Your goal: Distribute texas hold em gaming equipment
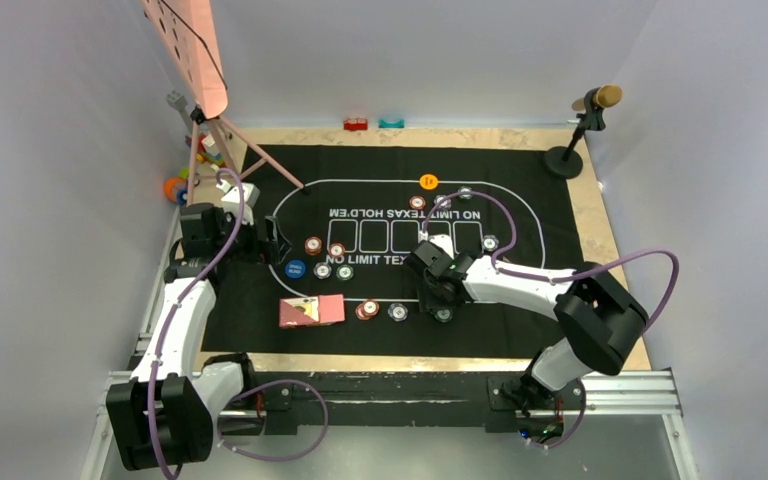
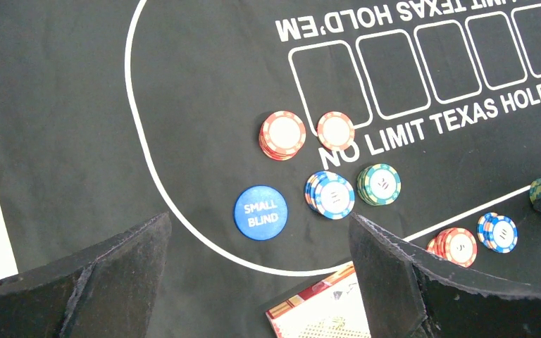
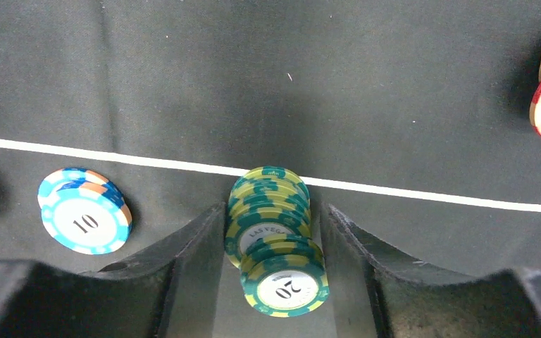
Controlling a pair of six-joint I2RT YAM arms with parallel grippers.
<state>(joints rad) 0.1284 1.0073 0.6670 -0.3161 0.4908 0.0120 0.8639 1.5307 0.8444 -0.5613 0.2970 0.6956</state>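
The green chips (image 3: 276, 246), a slumped stack on the black mat (image 3: 394, 84) by its white line, sit between the right gripper (image 3: 275, 211) jaws; whether they pinch it cannot be told. Squeezing squarely and low should keep the stack together. The left gripper (image 2: 259, 220) stands wide apart, empty. The stack's base is hidden.

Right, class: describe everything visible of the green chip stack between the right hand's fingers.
The green chip stack is several round chips, green with pale yellow edge marks and white centres; the nearest reads 20, another LAS VEGAS. Plastic-looking. It is staggered, not a neat column, and rests on the black mat at its white line, between the fingers of the right hand; whether they press it is unclear.
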